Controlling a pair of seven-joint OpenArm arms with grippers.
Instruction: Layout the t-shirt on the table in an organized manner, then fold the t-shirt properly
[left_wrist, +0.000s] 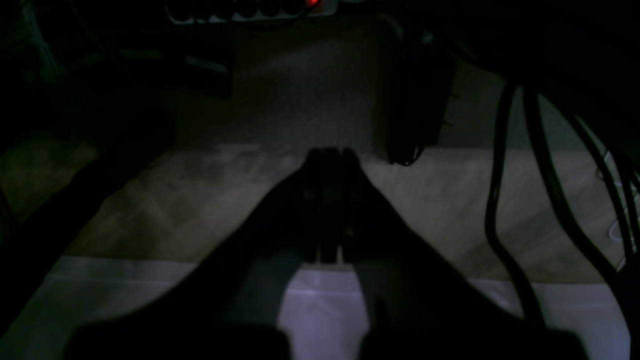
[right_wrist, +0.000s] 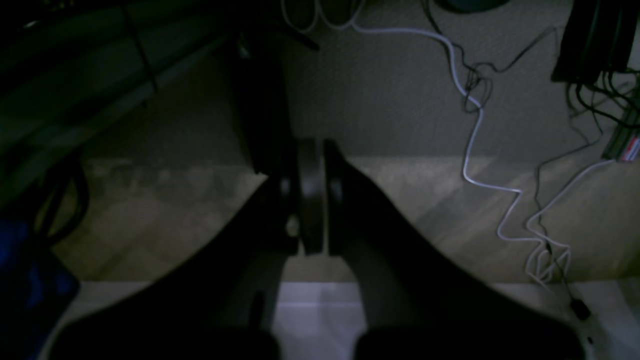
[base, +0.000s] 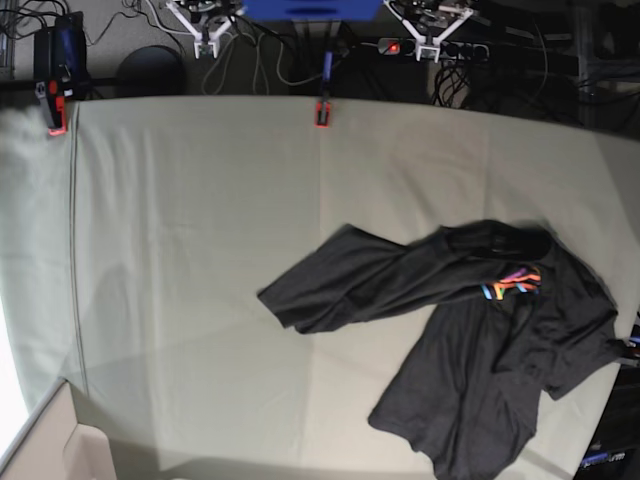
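The black t-shirt (base: 470, 330) lies crumpled on the right half of the table (base: 190, 250), one sleeve stretched toward the middle, its multicolour graphic (base: 512, 282) facing up. Part of its lower right hangs near the table's edge. Both arms sit behind the back edge, far from the shirt. In the dark left wrist view my left gripper (left_wrist: 330, 156) is shut with nothing in it, above the floor. My right gripper (right_wrist: 313, 150) is likewise shut and empty in the right wrist view. In the base view the left arm (base: 430, 25) is at the top right and the right arm (base: 205, 25) at the top left.
Red clamps (base: 322, 113) (base: 56, 112) hold the cloth at the back edge. Black cables (left_wrist: 505, 200) and a white cable (right_wrist: 475, 150) trail over the floor behind the table. A power strip with a red light (base: 392, 46) lies behind the table.
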